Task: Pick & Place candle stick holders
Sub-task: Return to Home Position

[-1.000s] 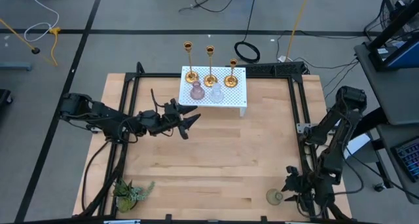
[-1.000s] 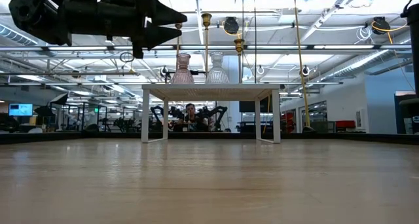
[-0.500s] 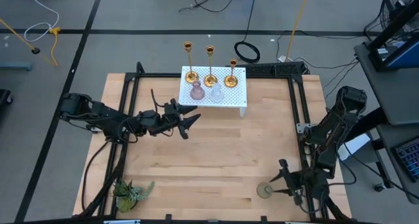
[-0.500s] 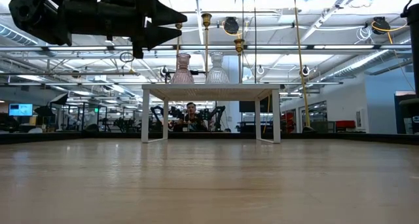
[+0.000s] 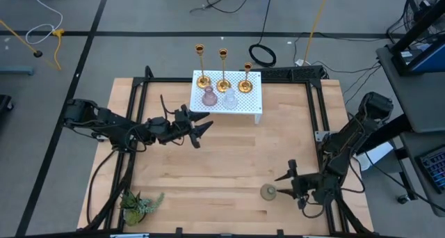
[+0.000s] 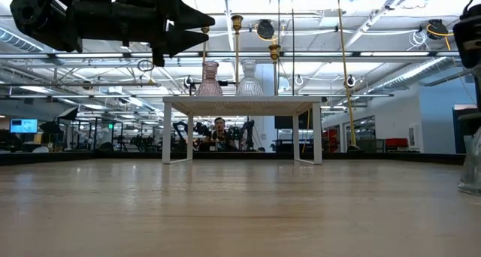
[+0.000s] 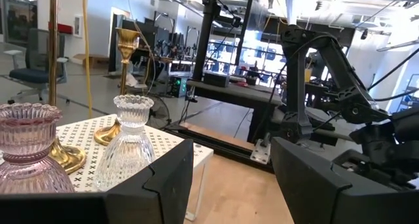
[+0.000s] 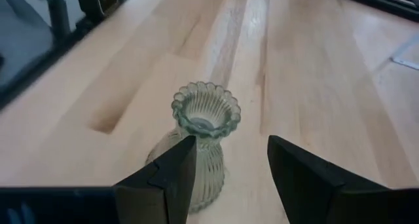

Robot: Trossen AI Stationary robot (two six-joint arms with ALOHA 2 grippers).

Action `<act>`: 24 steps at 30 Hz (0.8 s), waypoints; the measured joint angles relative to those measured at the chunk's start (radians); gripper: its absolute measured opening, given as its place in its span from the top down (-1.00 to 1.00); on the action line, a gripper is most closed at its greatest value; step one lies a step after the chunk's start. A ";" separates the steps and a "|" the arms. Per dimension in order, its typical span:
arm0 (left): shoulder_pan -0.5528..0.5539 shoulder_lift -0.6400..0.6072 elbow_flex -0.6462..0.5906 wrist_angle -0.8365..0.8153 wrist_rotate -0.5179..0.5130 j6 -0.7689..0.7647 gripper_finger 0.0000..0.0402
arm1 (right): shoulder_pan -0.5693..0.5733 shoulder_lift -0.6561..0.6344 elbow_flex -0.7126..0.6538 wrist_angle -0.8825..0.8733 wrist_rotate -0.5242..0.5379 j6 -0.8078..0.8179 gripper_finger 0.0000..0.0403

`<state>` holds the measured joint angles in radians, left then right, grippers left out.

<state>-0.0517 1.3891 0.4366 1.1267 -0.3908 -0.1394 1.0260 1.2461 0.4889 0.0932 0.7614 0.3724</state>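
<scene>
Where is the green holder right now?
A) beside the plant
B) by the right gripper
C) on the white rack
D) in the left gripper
B: the green holder stands on the wood just ahead of the right gripper, far from the rack.

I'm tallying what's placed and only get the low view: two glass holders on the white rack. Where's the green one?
Observer: High view: the green glass holder stands on the table's right side, well apart from the white rack.
Operator: Is it gripped?
Observer: Right wrist view: it's upright between the right gripper's open fingers.
Operator: Left arm?
Observer: Left wrist view: left gripper open, empty, facing the pink holder and clear holder.
</scene>
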 joint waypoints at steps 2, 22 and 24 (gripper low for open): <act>-0.003 0.000 0.000 0.000 0.000 0.000 -0.04 | 0.000 0.000 0.000 0.028 -0.001 0.000 0.10; -0.016 0.000 0.001 -0.010 0.000 -0.005 -0.04 | -0.029 0.000 0.000 0.083 -0.004 0.009 0.10; -0.016 0.000 0.001 -0.010 0.000 -0.005 -0.04 | -0.037 0.000 0.000 0.084 -0.005 0.010 0.10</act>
<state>-0.0677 1.3888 0.4374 1.1164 -0.3904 -0.1445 0.9891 1.2461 0.4889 0.1771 0.7559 0.3824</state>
